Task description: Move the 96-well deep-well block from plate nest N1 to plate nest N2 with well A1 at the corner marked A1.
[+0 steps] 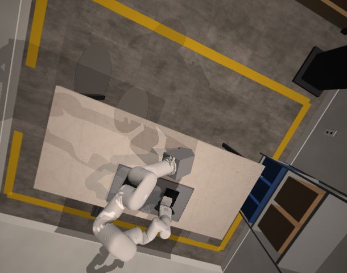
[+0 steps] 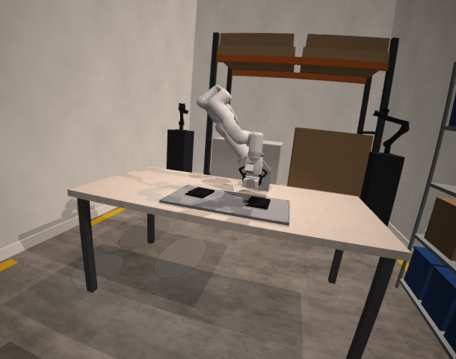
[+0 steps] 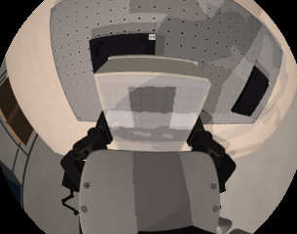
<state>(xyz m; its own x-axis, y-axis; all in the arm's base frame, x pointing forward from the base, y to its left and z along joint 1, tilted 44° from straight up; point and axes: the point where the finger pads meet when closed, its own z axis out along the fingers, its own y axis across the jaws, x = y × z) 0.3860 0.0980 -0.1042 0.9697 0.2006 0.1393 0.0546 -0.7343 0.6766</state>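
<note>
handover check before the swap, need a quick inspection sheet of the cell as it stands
surface: table carrying a grey plate
job's things: N1 and N2 both bare; block in the air near N2, not set down
clutter: nothing seen
grippers: gripper shut on the block, fingers wide on its sides
cables: nothing seen
surroundings: rack with boxes behind, shelf with blue bins at the side, black stand, yellow floor tape

Grey block aloft, level, hand-held
</note>
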